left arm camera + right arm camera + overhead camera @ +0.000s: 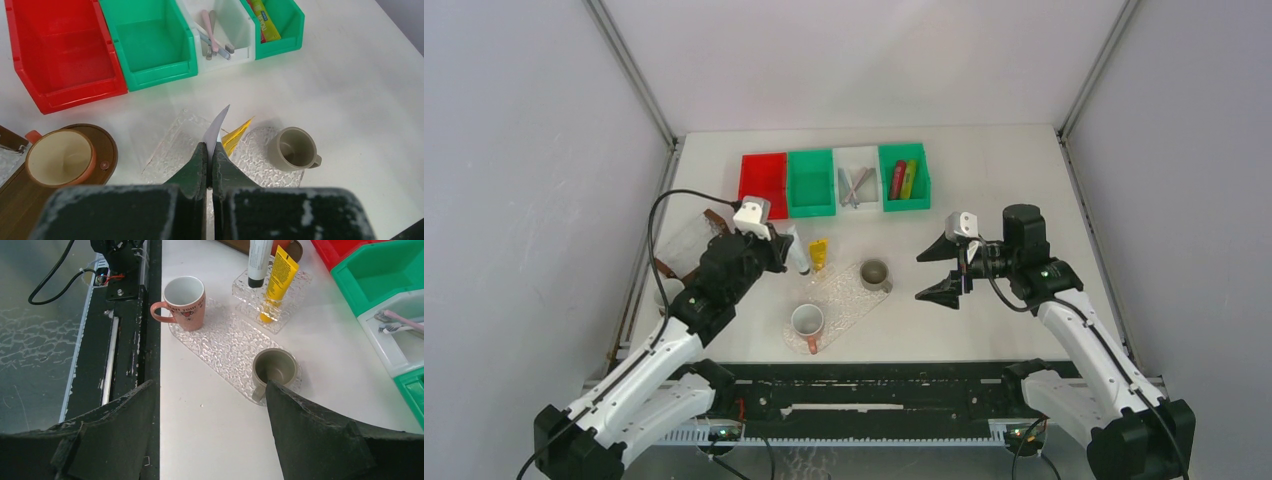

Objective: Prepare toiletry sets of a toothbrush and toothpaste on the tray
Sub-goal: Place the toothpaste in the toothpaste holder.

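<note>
My left gripper (210, 146) is shut on the flat crimped end of a white toothpaste tube (218, 127), which hangs cap-down (259, 262) above a small clear pebbled tray (245, 290). A yellow toothpaste tube (237, 135) stands just right of it on that tray. Several toothbrushes (214, 35) lie in the white bin (856, 165). Right of the trays, my right gripper (939, 270) hangs open and empty above the table, beside the grey cup (275, 367).
A long clear tray (849, 300) carries a pink mug (807, 322) and the grey cup. At the back stand a red bin (764, 180), an empty green bin (810, 185) and a green bin (921, 190) with red and yellow tubes. An orange cup (59, 157) sits on a brown saucer at left.
</note>
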You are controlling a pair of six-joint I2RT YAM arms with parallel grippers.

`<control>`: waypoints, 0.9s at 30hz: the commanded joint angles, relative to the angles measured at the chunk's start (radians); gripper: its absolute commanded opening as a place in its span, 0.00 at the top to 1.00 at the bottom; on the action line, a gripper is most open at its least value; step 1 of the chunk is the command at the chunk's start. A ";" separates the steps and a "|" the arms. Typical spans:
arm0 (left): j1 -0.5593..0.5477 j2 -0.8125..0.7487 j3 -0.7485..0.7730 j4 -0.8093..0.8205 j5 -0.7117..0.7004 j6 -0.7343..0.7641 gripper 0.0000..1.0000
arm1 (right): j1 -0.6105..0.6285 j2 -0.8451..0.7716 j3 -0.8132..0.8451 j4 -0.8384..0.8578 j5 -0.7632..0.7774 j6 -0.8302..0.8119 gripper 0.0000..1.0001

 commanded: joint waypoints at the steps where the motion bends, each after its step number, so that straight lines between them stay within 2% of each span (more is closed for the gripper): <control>1: 0.007 0.013 0.014 0.115 0.044 0.021 1.00 | -0.005 0.001 0.019 0.003 -0.007 -0.020 0.13; 10: 0.007 0.034 -0.094 0.275 0.057 0.090 1.00 | -0.005 0.003 0.019 0.002 -0.007 -0.022 0.13; 20: 0.007 0.084 -0.134 0.318 0.057 0.114 0.99 | -0.005 0.005 0.019 -0.001 -0.007 -0.028 0.12; 27: 0.007 0.096 -0.138 0.313 0.057 0.116 0.94 | -0.006 0.005 0.019 -0.002 -0.006 -0.029 0.12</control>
